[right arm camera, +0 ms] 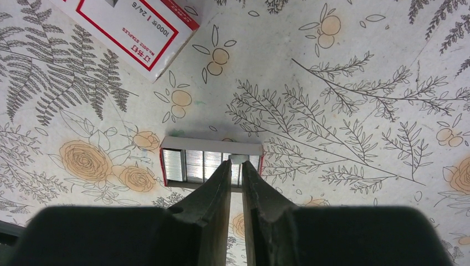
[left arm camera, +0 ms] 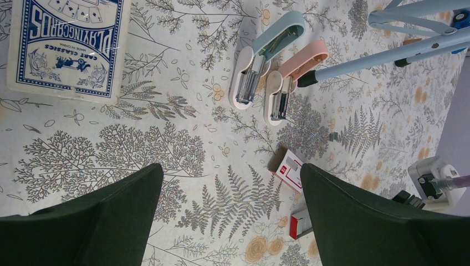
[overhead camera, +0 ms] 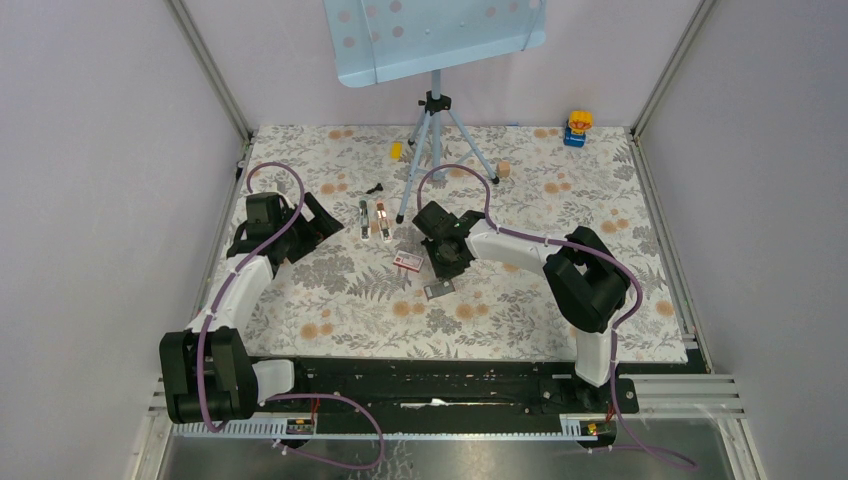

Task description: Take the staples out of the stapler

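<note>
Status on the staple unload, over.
Left gripper open, empty. Right gripper nearly shut over staple tray. Teal stapler, pink stapler lie open. Tripod foot beside pink one.

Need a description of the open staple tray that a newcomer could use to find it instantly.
Start at the blue tripod standing at the back of the floral mat and come toward the arms to the right gripper. The open staple tray lies right at its fingertips. Unlike the printed red-and-white staple box beside it, it shows bare silver staple strips.
</note>
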Controlling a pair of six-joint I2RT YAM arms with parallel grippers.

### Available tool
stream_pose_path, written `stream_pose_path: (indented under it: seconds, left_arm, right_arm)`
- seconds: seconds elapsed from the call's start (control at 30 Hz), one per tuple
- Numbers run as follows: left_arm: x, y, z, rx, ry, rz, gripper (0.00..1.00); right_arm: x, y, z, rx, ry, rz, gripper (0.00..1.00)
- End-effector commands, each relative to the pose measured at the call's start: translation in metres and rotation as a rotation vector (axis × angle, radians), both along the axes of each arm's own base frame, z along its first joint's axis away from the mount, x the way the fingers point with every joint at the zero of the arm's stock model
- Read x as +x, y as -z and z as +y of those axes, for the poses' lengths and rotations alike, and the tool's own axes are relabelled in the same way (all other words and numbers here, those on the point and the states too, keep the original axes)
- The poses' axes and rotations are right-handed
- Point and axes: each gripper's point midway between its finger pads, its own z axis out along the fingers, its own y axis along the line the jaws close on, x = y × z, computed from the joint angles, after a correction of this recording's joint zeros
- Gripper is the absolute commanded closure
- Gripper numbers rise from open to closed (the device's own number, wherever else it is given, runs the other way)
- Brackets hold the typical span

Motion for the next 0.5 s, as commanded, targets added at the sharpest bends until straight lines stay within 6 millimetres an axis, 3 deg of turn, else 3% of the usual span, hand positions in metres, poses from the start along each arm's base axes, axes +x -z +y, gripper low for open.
stream_pose_path:
  seconds: [0.0, 0.27, 0.47]
  left_arm:
    - [0.009, -0.011, 0.001, -0.001, 0.007, -0.055, 0.01]
    - [0.009, -0.011, 0.001, 0.0, 0.007, -0.056, 0.01]
    - [0.01, -0.011, 0.001, -0.001, 0.008, -0.056, 0.01]
  right_arm:
    - [-0.008, -0.006, -0.001, -0.007, -0.032, 0.018, 0.81]
    - [-0.009, -0.007, -0.001, -0.012, -0.036, 0.025, 0.81]
    - [-0.003, -0.029, 0.013, 0.064, -0.035, -0.011, 0.81]
